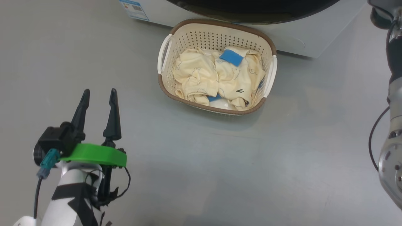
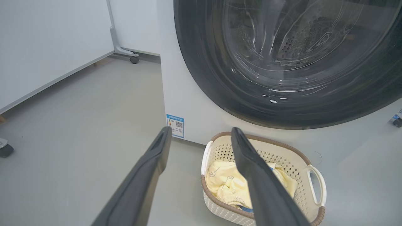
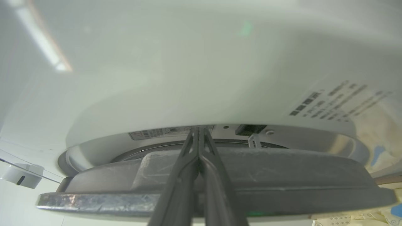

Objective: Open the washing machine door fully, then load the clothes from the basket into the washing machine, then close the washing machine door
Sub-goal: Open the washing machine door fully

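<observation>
The washing machine (image 1: 298, 34) (image 2: 188, 94) is white, and the glossy black ring of its door (image 1: 251, 14) (image 2: 201, 62) frames a clear window. Right in front of it on the floor, the cream basket (image 1: 204, 37) (image 2: 220, 150) holds the pale yellow clothes (image 1: 201, 75) (image 2: 223, 182) with blue patches. My left gripper (image 1: 99, 94) (image 2: 201, 131) is open and empty, hovering left of and short of the basket. My right gripper (image 3: 198, 130) is shut. It lies across the door's grey edge (image 3: 282, 185), its tips in the gap between the slightly ajar door and the machine's front (image 3: 188, 78).
My right arm (image 1: 392, 94) runs up the right edge of the head view. A white panel on casters (image 2: 134, 59) stands to the machine's left, and another caster (image 2: 4, 149) sits at the left edge. Bare grey floor (image 1: 220, 163) lies between me and the basket.
</observation>
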Robot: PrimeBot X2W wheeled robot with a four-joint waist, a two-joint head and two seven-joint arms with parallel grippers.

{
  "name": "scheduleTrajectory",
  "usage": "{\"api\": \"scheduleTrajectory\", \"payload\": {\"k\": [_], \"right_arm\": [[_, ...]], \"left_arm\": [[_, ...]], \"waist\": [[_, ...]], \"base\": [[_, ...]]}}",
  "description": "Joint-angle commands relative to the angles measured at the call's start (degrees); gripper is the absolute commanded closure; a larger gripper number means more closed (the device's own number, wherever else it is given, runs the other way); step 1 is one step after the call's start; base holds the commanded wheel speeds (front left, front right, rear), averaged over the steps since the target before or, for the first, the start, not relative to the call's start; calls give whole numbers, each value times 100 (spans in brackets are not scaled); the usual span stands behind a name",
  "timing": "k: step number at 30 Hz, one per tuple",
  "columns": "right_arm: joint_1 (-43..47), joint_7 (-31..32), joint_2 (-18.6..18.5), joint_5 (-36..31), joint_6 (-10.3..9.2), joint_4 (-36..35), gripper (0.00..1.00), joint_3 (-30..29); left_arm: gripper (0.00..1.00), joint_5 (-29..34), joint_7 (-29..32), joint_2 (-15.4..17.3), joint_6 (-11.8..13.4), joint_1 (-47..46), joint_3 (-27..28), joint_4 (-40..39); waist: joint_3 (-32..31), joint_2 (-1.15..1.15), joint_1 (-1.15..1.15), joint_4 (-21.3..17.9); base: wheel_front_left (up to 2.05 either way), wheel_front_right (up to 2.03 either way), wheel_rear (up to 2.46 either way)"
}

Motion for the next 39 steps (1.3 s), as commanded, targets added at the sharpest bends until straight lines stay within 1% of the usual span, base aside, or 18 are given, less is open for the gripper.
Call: {"api": "scheduleTrajectory", "payload": {"k": [1, 7, 18, 39], "right_arm": [[-358, 46, 70, -19, -15, -99, 100, -15], [-563, 148, 44, -103, -15, 147, 100, -156], [-888, 343, 11, -360, -15, 556, 100, -247], [-945, 1458, -49, -601, -15, 1299, 100, -474]], "left_arm": [[0, 67, -63, 114, -11, -102, 220, -132], [0, 73, -63, 77, -28, -97, 231, -116], [0, 65, -63, 22, -38, -102, 230, -106], [0, 100, -63, -23, -41, -29, 228, -262]], "waist": [[-11, 0, 0, 12], [-5, 0, 0, 45], [21, 0, 0, 108], [-116, 0, 0, 78]], "base": [[0, 0, 0], [0, 0, 0], [0, 0, 0], [0, 0, 0]]}}
